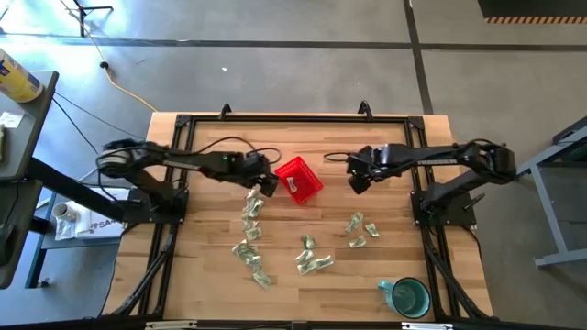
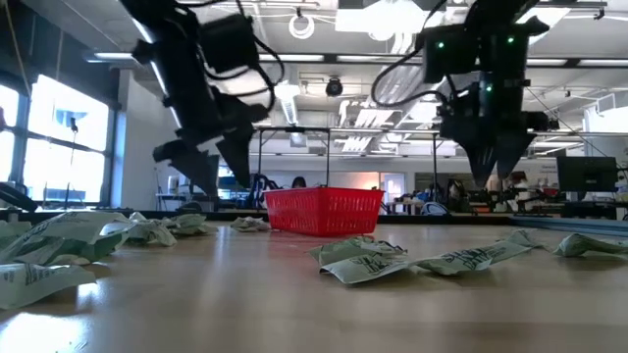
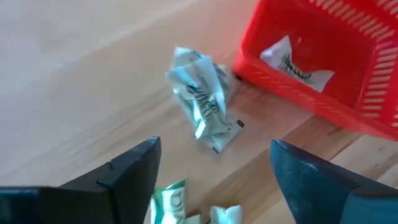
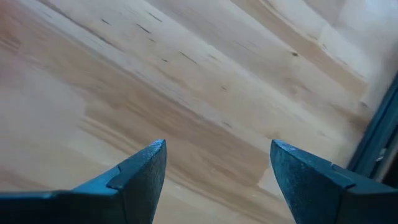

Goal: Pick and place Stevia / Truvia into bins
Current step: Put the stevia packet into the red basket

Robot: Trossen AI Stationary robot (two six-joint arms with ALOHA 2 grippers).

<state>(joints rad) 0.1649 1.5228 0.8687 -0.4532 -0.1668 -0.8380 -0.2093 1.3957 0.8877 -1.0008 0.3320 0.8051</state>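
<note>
Pale green and white crumpled packets lie in scattered clusters on the wooden table (image 1: pixel 252 220), (image 1: pixel 312 258), (image 1: pixel 359 227). The red mesh basket (image 1: pixel 299 179) stands near the table's middle with one packet (image 3: pixel 292 65) inside it. My left gripper (image 1: pixel 264 186) hovers open just left of the basket, above a crumpled packet (image 3: pixel 202 99) beside the basket's wall. My right gripper (image 1: pixel 358 181) hangs open to the basket's right, over bare wood (image 4: pixel 211 93), holding nothing.
A teal mug (image 1: pixel 408 296) stands near the table's near right corner. A black frame rail (image 1: pixel 293 117) runs along the far edge. Bare wood lies between the basket and the right gripper.
</note>
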